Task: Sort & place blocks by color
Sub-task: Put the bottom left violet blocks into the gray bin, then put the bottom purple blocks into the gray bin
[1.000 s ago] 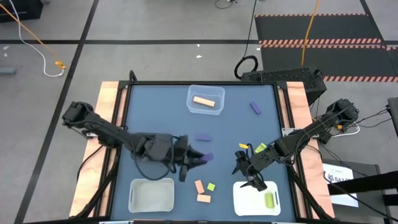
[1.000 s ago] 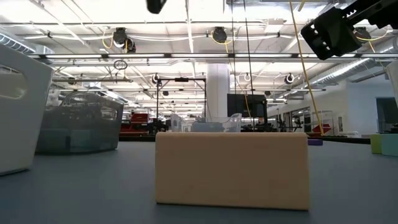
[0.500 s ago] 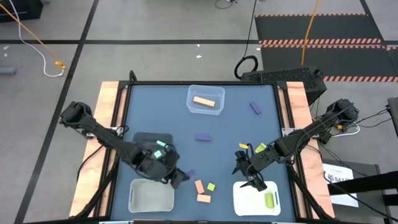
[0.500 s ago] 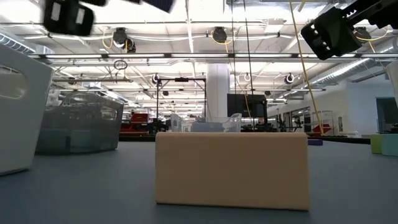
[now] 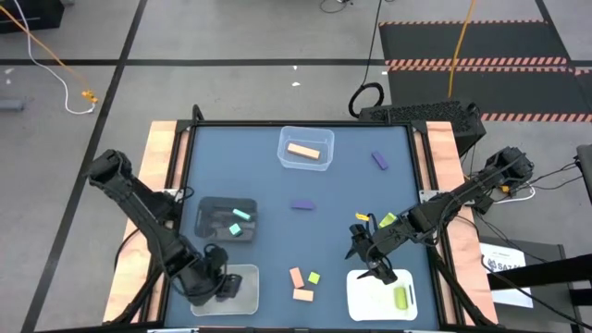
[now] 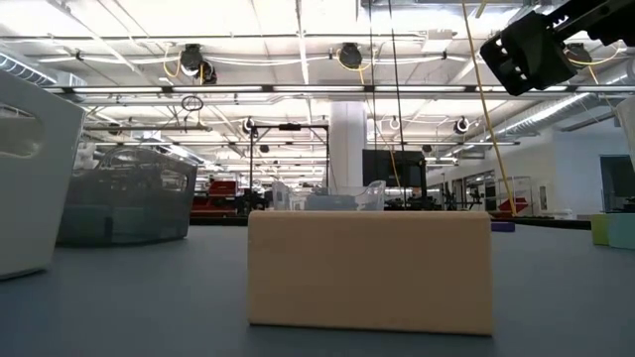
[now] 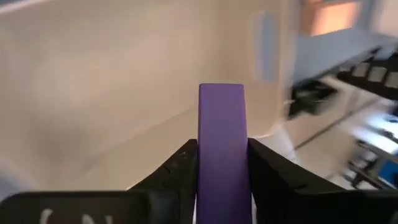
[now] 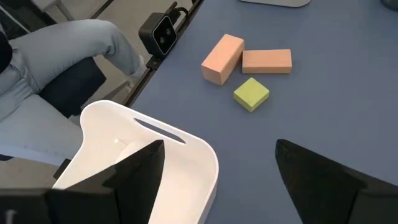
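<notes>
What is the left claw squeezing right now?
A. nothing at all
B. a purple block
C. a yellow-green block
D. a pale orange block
B. In the left wrist view, the left claw has its two dark fingers pressed against the sides of a purple block, and from above that claw sits over the white bin at the table's front left.

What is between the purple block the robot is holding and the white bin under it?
Nothing visible. The left gripper holds the purple block in its jaws above the white bin at the table's near-left corner. The left wrist view shows only the bin's pale inside beyond the block.
</notes>
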`<state>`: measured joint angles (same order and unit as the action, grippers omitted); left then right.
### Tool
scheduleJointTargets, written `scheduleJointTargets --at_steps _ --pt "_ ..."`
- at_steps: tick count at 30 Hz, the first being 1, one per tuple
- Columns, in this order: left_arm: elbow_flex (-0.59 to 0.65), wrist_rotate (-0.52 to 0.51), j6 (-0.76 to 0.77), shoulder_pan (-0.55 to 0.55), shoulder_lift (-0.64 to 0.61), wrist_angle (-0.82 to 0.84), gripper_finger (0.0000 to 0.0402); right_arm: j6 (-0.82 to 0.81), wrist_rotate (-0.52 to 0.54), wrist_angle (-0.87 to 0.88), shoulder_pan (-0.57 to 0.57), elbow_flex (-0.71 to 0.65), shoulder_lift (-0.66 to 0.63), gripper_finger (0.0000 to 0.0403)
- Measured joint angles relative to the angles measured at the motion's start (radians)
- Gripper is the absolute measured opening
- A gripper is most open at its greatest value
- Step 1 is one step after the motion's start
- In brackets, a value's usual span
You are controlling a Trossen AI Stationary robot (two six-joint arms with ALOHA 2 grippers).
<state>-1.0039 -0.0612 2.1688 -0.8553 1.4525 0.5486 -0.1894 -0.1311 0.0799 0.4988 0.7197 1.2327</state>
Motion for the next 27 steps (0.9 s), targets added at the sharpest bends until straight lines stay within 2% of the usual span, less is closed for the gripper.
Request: scheduleJointTargets --at_steps 3,6,12,18,27 --pt "0.000 0.064 0.069 -0.039 0.000 0.025 0.0152 0.000 0.000 0.000 0.000 0.000 0.000 0.0297" --pt "0.000 0.063 0.112 -0.063 0.000 0.043 0.0171 0.000 0.000 0.000 0.000 0.000 0.000 0.0297" --pt "0.000 0.056 0.109 -0.072 0.000 0.087 0.0174 0.000 0.000 0.000 0.000 0.000 0.000 0.0297" --pt "0.000 -0.077 -0.028 -0.064 0.000 0.053 0.0154 0.000 0.000 0.000 0.000 0.000 0.000 0.0297" --pt "0.000 -0.303 -0.394 0.023 0.000 -0.143 0.0147 0.000 0.000 0.000 0.000 0.000 0.000 0.0297"
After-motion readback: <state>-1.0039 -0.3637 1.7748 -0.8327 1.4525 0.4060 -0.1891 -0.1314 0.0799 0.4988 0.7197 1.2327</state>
